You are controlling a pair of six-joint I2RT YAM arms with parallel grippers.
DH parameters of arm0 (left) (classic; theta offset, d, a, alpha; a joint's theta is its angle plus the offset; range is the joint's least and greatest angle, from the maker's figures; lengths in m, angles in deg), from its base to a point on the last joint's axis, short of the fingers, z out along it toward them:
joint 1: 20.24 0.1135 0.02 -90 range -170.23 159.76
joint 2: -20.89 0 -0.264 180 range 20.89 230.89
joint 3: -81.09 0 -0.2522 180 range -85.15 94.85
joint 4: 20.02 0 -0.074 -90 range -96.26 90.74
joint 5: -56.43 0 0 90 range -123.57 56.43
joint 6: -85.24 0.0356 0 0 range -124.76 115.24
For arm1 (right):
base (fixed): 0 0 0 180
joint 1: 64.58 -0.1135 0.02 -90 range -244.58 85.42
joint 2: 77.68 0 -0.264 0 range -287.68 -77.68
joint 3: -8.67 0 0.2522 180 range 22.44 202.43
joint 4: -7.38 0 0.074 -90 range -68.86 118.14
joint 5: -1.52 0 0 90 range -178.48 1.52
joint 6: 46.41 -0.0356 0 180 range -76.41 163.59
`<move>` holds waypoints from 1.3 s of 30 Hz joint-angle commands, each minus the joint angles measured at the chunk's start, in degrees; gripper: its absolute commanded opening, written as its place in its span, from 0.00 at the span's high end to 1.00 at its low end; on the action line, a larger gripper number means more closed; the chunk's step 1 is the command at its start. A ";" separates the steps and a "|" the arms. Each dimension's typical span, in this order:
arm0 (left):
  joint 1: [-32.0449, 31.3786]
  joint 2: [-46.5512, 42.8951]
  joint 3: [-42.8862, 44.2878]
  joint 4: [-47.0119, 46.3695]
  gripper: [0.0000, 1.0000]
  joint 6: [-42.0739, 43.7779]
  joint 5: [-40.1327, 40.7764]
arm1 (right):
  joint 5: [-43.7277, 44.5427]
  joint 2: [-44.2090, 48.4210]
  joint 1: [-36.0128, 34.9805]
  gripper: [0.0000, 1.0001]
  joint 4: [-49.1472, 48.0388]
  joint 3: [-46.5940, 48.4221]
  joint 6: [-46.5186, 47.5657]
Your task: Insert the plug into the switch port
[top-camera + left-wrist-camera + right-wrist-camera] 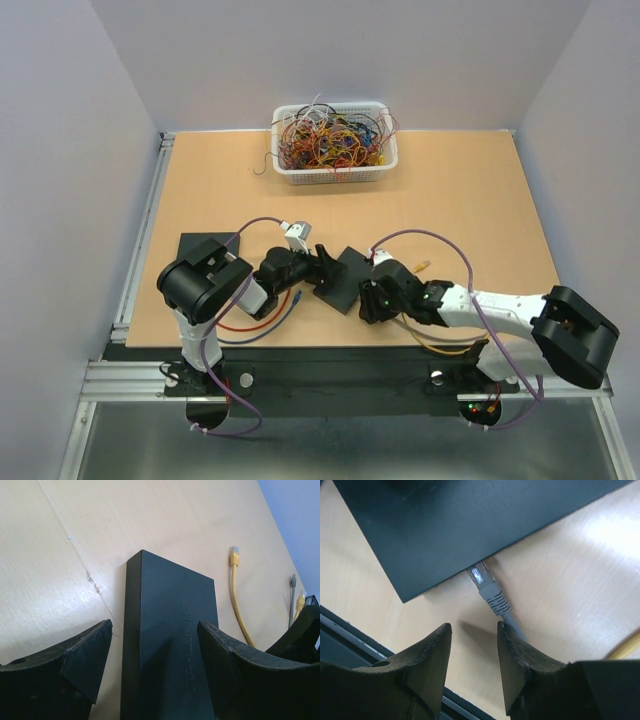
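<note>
The switch is a flat matte-black box (343, 281) lying between my two grippers. In the right wrist view a grey plug (486, 586) on a grey cable meets the near edge of the box (470, 525). Its clear tip is under that edge, and the port openings themselves are hidden. My right gripper (472, 635) is open and empty just behind the plug, with the cable passing by its right finger (520, 660). My left gripper (155, 650) is open. Its fingers stand astride the box's other end (170, 625), one over the top face and one beside it.
A white basket (335, 170) of tangled wires stands at the table's far edge. A black mat (200, 246) lies under the left arm. A yellow cable with a plug (234, 592) and another grey one (292, 592) lie right of the box. Cables loop near the front edge.
</note>
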 commanded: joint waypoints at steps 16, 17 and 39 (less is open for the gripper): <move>1.12 3.59 -1.34 10.98 0.18 2.14 0.20 | 7.03 15.29 -1.43 0.53 6.81 5.08 -0.79; 1.12 3.68 -1.26 10.98 0.18 2.05 0.20 | 8.95 13.72 -1.52 0.53 7.69 5.18 -0.61; 1.74 3.77 -2.40 9.49 0.18 1.78 -0.50 | 8.27 -3.43 -1.52 0.59 4.44 3.60 -1.40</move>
